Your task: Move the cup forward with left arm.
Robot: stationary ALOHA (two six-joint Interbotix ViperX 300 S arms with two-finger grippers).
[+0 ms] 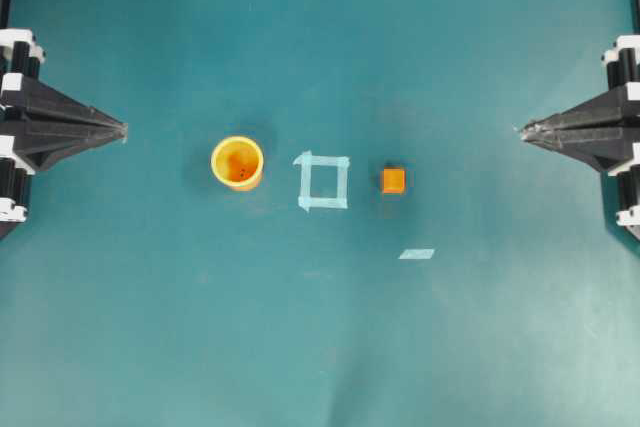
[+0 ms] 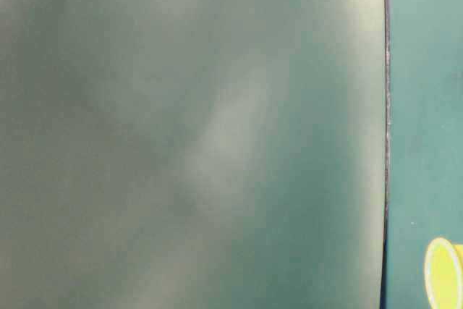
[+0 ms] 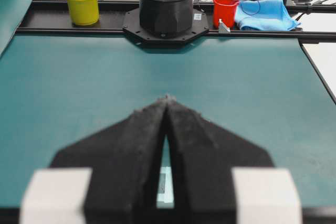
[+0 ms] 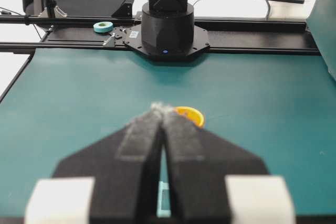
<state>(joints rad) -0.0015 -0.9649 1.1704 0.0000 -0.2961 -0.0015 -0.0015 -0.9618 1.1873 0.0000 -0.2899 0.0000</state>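
Note:
The yellow-orange cup stands upright on the teal table, left of a pale tape square. My left gripper is shut and empty at the left edge, well short of the cup and slightly behind it. My right gripper is shut and empty at the right edge. In the left wrist view the shut gripper shows and the cup is hidden. In the right wrist view the cup's rim peeks out just behind the shut gripper. The table-level view shows the cup's edge at the lower right.
A small orange cube sits right of the tape square, with a loose tape strip in front of it. Off the table on either side of the far arm base stand stacked yellow and blue cups, a red cup and a blue cloth.

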